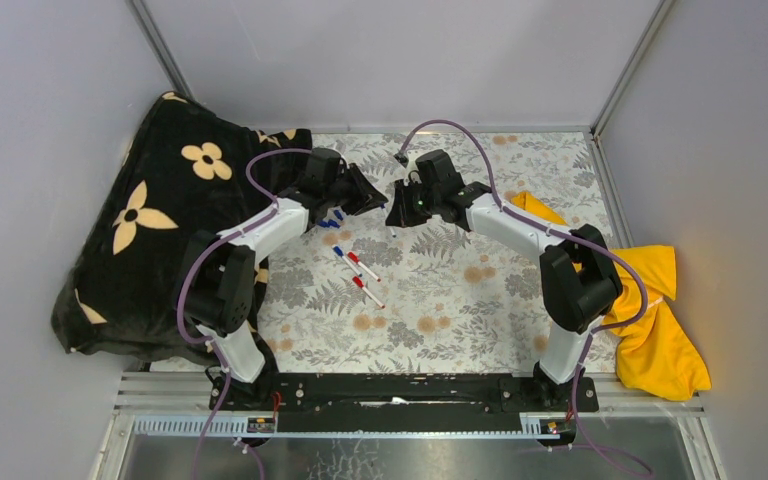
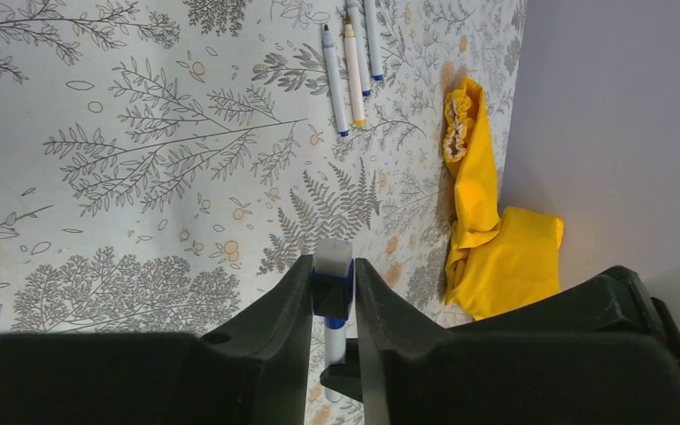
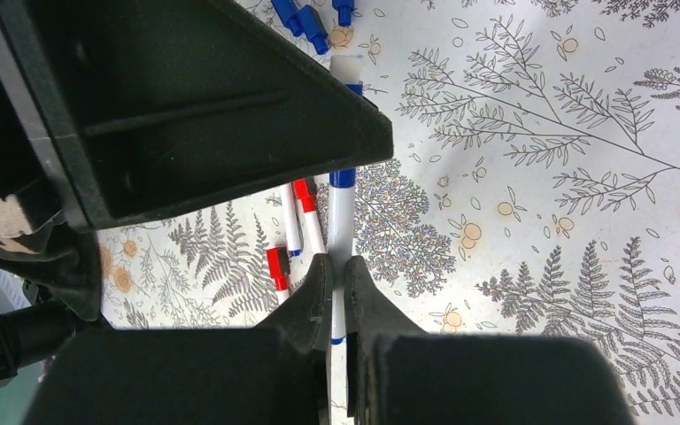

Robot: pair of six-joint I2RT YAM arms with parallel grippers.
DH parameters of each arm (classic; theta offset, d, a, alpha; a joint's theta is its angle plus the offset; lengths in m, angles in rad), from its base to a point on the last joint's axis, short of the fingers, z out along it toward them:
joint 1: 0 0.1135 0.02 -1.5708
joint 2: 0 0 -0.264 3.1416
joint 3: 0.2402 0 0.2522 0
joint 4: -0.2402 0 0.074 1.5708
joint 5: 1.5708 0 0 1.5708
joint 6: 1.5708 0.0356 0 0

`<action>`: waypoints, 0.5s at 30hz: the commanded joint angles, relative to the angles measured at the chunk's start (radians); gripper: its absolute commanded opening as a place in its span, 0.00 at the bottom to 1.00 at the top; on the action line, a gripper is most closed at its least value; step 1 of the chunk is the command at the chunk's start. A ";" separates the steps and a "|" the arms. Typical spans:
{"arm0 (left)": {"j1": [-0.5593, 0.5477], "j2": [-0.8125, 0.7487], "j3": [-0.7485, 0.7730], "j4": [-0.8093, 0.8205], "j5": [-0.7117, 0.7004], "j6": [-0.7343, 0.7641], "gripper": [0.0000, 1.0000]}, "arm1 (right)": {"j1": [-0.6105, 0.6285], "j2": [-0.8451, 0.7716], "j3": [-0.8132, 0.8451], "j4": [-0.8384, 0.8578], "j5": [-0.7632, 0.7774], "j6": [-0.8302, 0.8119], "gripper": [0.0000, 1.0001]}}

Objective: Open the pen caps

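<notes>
My left gripper (image 2: 332, 266) is shut on a blue pen cap (image 2: 332, 290) with a white end. My right gripper (image 3: 337, 264) is shut on the same pen's white barrel (image 3: 341, 217). The two grippers meet above the far middle of the mat, the left (image 1: 370, 198) facing the right (image 1: 400, 208). I cannot tell whether the cap is still seated on the barrel. Red-capped pens (image 3: 279, 266) lie below the held pen and also show in the top view (image 1: 360, 275). Loose blue caps (image 3: 301, 18) lie beyond them. Four more pens (image 2: 352, 71), with blue and yellow ends, lie farther off.
A floral-print mat (image 1: 460, 290) covers the table. A black blanket with cream flowers (image 1: 160, 220) is heaped at the left. A yellow cloth (image 1: 650, 300) lies at the right edge, also in the left wrist view (image 2: 487, 239). Grey walls close in the back and sides.
</notes>
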 commanded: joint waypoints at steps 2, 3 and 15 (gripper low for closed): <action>-0.009 -0.028 -0.014 0.073 -0.006 -0.002 0.22 | 0.008 -0.025 0.031 0.040 -0.026 0.006 0.00; -0.008 -0.030 -0.015 0.076 -0.008 -0.002 0.19 | 0.008 -0.025 0.029 0.042 -0.024 0.006 0.00; -0.008 -0.059 -0.034 0.077 -0.040 -0.003 0.00 | 0.009 -0.009 0.060 0.042 -0.020 0.006 0.17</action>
